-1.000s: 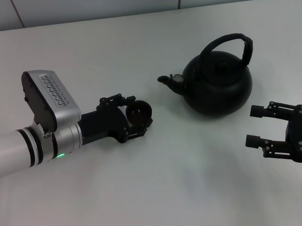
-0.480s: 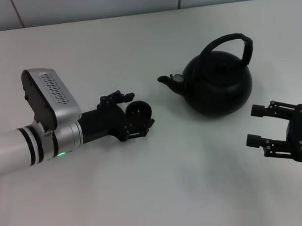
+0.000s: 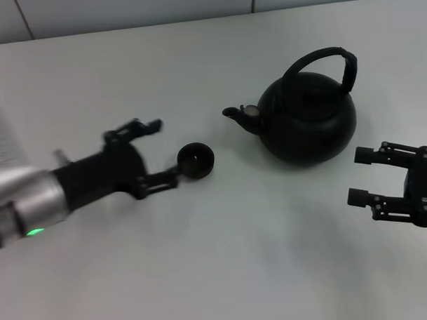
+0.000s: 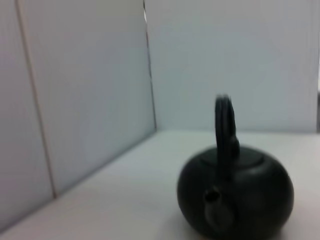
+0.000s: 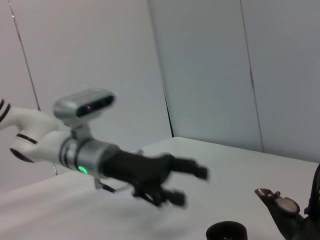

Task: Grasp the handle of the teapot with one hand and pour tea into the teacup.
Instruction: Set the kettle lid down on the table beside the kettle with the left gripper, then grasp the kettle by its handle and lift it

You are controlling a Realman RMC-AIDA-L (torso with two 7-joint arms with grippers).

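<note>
Judging the risks first: left pincer [image 3: 151, 154], fingers apart, just left of the teacup [image 3: 196, 160] on the bench [image 3: 224, 272], could clip and tip it. Right pincer [image 3: 365, 176], also apart, near-right of the teapot [image 3: 307, 118], must reach the handle [image 3: 336, 57] without nudging the pot. Head view alone gives the full layout; left wrist view shows handle edge-on above the spout; right wrist view shows left pincer side-on.
</note>
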